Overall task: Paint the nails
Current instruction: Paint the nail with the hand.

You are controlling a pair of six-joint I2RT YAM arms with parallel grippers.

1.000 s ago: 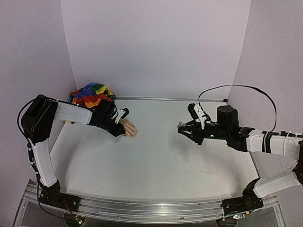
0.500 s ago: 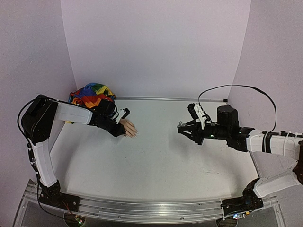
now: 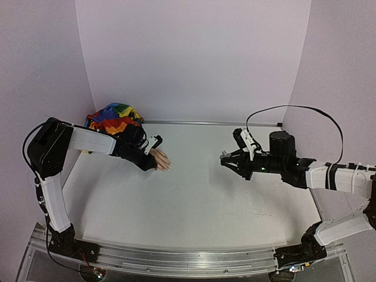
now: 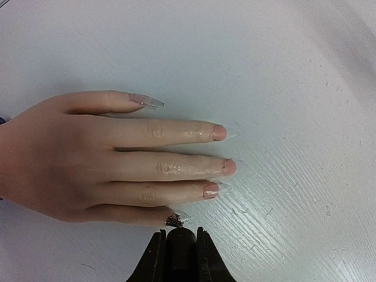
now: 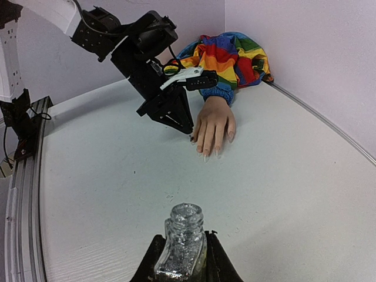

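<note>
Far left on the white table (image 3: 205, 194) lies the pale peach plastic fake hand (image 4: 88, 158), rainbow-striped fabric sleeve (image 3: 114, 116) behind it, long glossy nails (image 4: 219, 133) facing up. At the edge nail, the left gripper (image 4: 179, 236) narrowly pinches a dark brush cap (image 4: 179, 249); the right gripper (image 5: 183, 258) clamps a glittery glass bottle (image 5: 185, 235). The hand looks stiff, slick and probably light, so steady it by the wrist.

White table (image 3: 194, 200), faint grain; fake hand (image 3: 161, 160) flat on it, palm down, rainbow sleeve (image 3: 114, 117) bunched at back-left corner.
</note>
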